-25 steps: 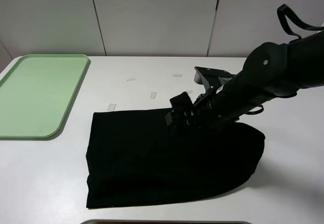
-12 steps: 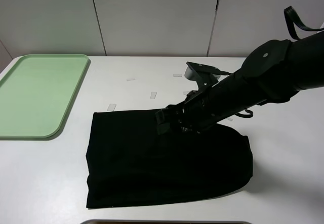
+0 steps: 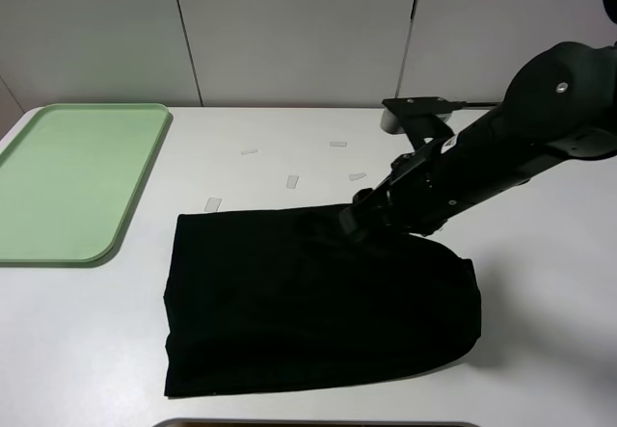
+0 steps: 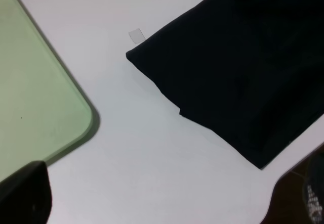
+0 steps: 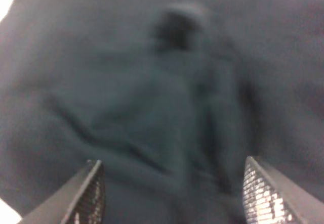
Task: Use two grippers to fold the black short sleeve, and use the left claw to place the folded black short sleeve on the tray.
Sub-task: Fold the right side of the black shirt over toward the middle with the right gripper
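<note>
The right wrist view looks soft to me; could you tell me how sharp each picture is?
Right wrist view: the black short sleeve is smeared, only the fingers crisp; left wrist view: its edge and the tray sharp; exterior high view: clear, evenly lit.

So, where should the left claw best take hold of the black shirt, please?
On the black short sleeve, probably the straight left edge, coming low from the tray side: it lies flat and layered, nearest the tray, clear of the right gripper.

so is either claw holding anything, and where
Nothing is held. The right claw is open above the black short sleeve, no cloth between its jaws; the left claw is open, clear of it.
</note>
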Available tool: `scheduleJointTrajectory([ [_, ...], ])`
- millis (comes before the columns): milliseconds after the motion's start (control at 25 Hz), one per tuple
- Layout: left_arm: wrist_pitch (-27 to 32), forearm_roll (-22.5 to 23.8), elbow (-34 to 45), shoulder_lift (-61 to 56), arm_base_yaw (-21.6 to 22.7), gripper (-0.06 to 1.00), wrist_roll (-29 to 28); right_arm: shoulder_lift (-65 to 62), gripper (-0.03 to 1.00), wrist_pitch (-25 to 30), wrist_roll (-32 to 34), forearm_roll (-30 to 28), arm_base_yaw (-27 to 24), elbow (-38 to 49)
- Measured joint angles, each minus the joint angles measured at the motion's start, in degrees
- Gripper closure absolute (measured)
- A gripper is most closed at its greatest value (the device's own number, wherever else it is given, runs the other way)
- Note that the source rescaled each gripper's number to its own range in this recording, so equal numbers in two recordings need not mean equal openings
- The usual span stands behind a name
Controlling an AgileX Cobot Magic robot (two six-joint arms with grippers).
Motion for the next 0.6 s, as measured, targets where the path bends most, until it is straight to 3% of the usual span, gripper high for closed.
scheduleJointTrajectory([
  [40,0.00,0.00,0.00,0.00,0.00,-0.05,0.00,-0.57,0.31,1.44,7.87,-9.49,-2.37,0.00],
  [160,0.00,0.00,0.00,0.00,0.00,-0.05,0.00,-0.57,0.08,3.78,18.59,-22.29,-6.12,0.06],
  [280,0.00,0.00,0.00,0.00,0.00,-0.05,0.00,-0.57,-0.01,4.80,24.67,-29.27,-8.64,0.06],
  [600,0.00,0.00,0.00,0.00,0.00,-0.05,0.00,-0.57,-0.03,8.24,29.86,-42.50,-15.22,0.06],
])
